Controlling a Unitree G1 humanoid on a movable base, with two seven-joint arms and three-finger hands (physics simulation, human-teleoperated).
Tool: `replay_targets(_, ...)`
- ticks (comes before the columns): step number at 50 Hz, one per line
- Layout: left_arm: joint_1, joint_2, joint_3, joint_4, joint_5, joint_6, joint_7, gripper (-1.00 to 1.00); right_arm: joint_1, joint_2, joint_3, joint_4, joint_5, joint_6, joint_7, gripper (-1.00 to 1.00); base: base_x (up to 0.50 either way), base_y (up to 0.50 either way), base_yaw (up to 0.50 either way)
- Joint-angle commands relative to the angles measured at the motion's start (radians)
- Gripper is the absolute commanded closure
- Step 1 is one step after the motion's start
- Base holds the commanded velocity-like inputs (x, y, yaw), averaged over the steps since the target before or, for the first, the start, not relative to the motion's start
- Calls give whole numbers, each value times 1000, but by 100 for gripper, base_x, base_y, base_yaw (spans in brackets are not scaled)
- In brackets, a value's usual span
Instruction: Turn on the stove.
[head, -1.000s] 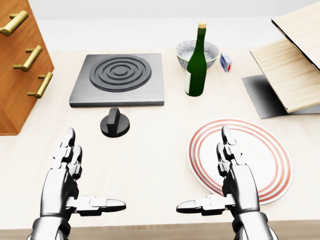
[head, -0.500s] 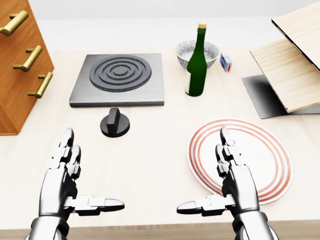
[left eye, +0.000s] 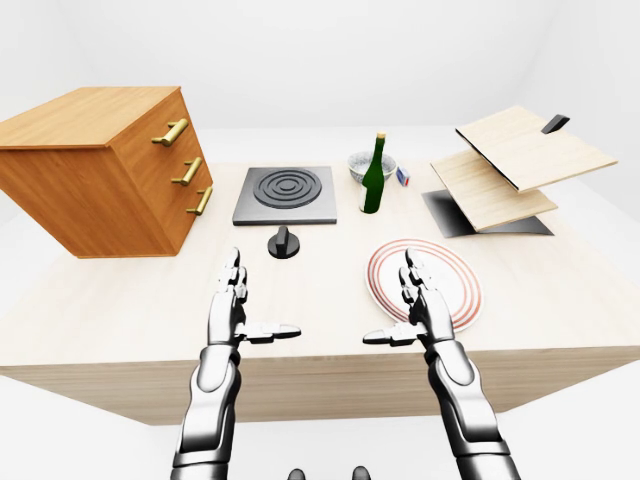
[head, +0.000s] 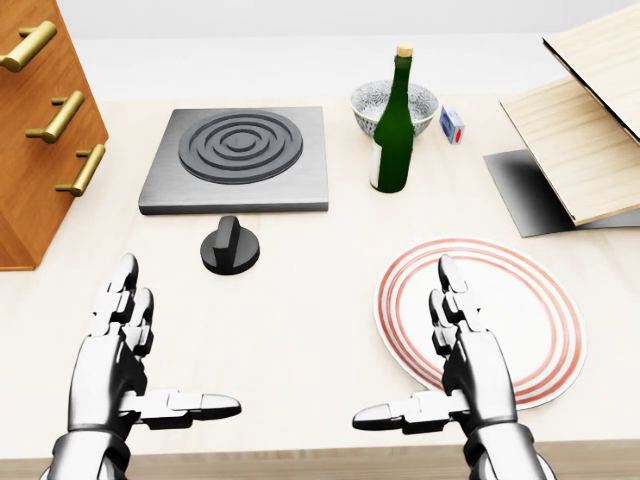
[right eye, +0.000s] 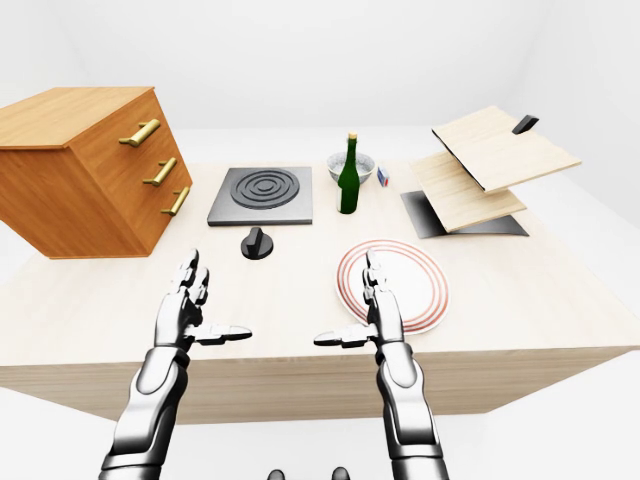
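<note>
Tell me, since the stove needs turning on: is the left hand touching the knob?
Apart. The head view shows bare table between the left hand and the knob.

In the head view, the brown wooden drawer chest with brass handles was cut off by the left and top edges, and the pale wooden boards ran out past the right edge. The tall green glass bottle hid part of the speckled grey bowl behind it, and the markings on the small blue-and-white box were too small to read. The silver right hand covered part of the red-ringed white plate, while both forearms were cut off at the bottom edge.
</note>
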Motion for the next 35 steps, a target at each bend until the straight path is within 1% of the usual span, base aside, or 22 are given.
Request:
replay_targets(1,-1,1,2,0,-2,0,-1,-100,1,1,3,3,-4,-2,0,-100,0,0,0)
replay_targets(7,-1,1,2,2,-1,-3,-1,-100,1,1,2,1,-2,2,1,-100,8,0,0)
replay_targets(9,1,1,1,-2,-2,0,-2,-100,0,1,2,4,-3,-2,1,-100,15,0,0)
replay_targets(16,0,1,3,4,-2,-5,-2,-100,4,1,3,0,-5,-3,0,-100,16,0,0)
replay_targets(28,5,0,0,-11,-1,5,-1,-100,2,1,3,2,-5,-4,1,-100,16,0,0)
replay_targets(30,2,1,2,-4,-1,0,-2,-100,5,1,4,-3,-5,-2,1,-100,16,0,0)
replay_targets(35,3,0,2,-6,-1,2,-2,-100,3,1,3,0,-5,-4,0,-100,16,0,0)
